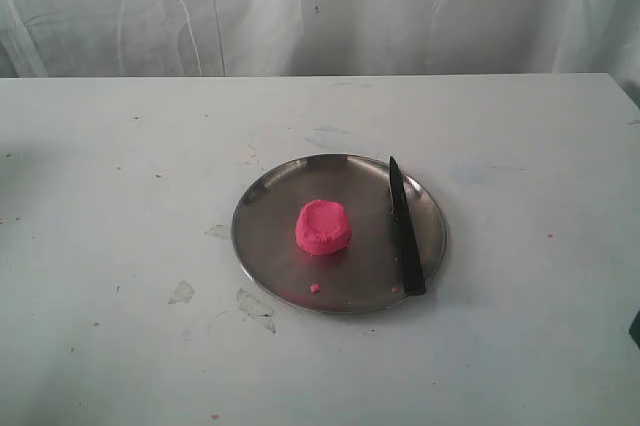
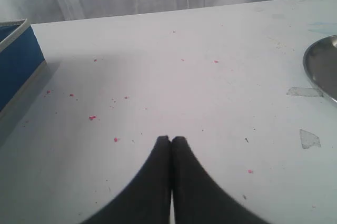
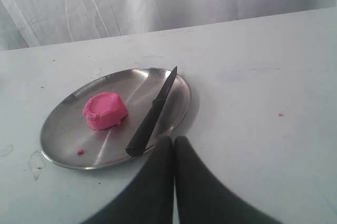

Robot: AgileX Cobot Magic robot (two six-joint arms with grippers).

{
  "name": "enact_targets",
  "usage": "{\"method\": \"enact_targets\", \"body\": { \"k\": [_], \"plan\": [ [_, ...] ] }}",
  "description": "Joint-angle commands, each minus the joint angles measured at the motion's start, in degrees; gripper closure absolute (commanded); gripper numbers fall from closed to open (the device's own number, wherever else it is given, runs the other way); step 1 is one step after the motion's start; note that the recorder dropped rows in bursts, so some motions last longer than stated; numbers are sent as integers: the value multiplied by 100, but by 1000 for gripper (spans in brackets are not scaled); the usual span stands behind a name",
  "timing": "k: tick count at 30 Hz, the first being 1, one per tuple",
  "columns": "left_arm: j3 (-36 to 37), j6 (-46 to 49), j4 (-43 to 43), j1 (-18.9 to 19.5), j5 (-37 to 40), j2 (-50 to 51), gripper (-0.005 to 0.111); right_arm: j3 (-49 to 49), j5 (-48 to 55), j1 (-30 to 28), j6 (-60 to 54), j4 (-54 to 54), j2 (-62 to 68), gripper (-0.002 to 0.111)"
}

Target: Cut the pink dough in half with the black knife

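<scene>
Black and pressed together, the fingers of the right gripper (image 3: 174, 141) sit at the bottom centre of the right wrist view, holding nothing, their tips just short of the near rim of the steel plate (image 3: 63, 129). Closest to them lies the black knife (image 3: 152, 113), resting on the plate with its handle end near the rim in front of the gripper and its pointed blade running up and away to the far rim. Beside the knife, apart from it, the pink dough (image 3: 105, 110) sits as one rounded lump with a dented top, near the middle of the plate. A tiny pink crumb (image 3: 79, 151) lies alone on the plate near its lower left rim. In the exterior view only a small dark tip of the right gripper shows, at the right edge; the plate (image 1: 262, 236) is at the centre of the white table (image 1: 100, 196), the dough (image 1: 322, 227) in its middle, the knife (image 1: 404, 228) along its right side, the crumb (image 1: 314, 288) at the lower edge. The left gripper (image 2: 171, 140) is likewise closed and empty, low at the centre of the left wrist view over bare table speckled with pink bits, the plate's rim (image 2: 316, 71) showing at the right edge and a blue box (image 2: 16, 61) at the left edge.
</scene>
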Motion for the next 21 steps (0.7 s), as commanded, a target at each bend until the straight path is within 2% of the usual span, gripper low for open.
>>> {"method": "enact_targets", "body": {
  "k": [1, 12, 14, 17, 21],
  "plan": [
    [23, -4, -29, 18, -8, -30, 107, 32, -52, -33, 25, -16, -32, 108],
    [23, -4, -29, 18, -8, -30, 107, 32, -301, -33, 22, -16, -32, 108],
    [23, -4, -29, 18, -8, -30, 107, 32, -676, -33, 249, 114, -32, 108],
    [23, -4, -29, 18, -8, -30, 107, 32, -1767, -33, 1039, 858, -32, 108],
    [23, -4, -29, 18, -8, -30, 107, 32, -2571, -33, 1082, 868, -32, 108]
  ]
}}
